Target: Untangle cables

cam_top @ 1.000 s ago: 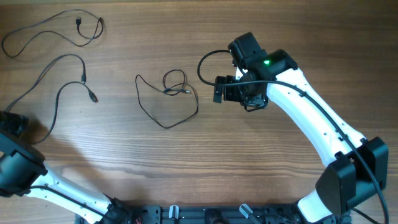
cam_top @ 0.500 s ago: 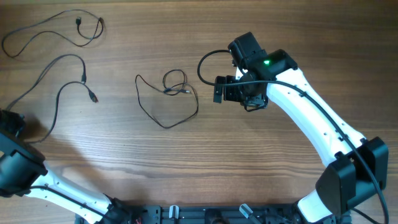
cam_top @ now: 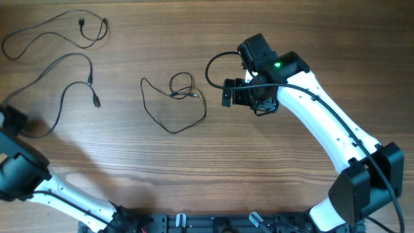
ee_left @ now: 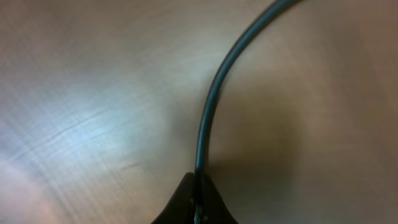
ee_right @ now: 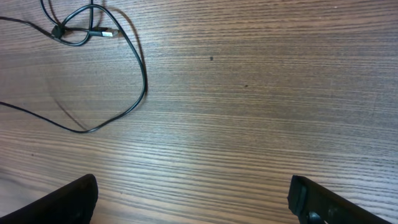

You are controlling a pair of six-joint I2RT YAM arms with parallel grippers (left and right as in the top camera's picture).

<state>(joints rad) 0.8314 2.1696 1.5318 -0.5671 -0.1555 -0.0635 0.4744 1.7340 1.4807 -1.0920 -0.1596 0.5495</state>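
Three thin black cables lie apart on the wooden table. One (cam_top: 81, 23) winds along the far left corner. A second (cam_top: 96, 102) arcs from the left edge to a plug, and my left gripper (cam_top: 11, 118) is at its left end. In the left wrist view my left gripper (ee_left: 198, 196) is shut on this cable (ee_left: 208, 112), which rises out of the pinched fingertips. The third cable (cam_top: 171, 132) forms a loose loop with a small coil at mid-table and also shows in the right wrist view (ee_right: 144, 81). My right gripper (cam_top: 229, 92) (ee_right: 199, 205) hovers just right of it, open and holding nothing.
The thicker black wire (cam_top: 210, 68) looping beside the right wrist belongs to the arm. The right arm's white links (cam_top: 323, 129) cross the right half of the table. Bare wood (cam_top: 259, 181) lies toward the front edge.
My left gripper has closed onto the second cable and shifted slightly away from the front edge, nudging that cable's arc. The right arm and the middle cable have not moved.
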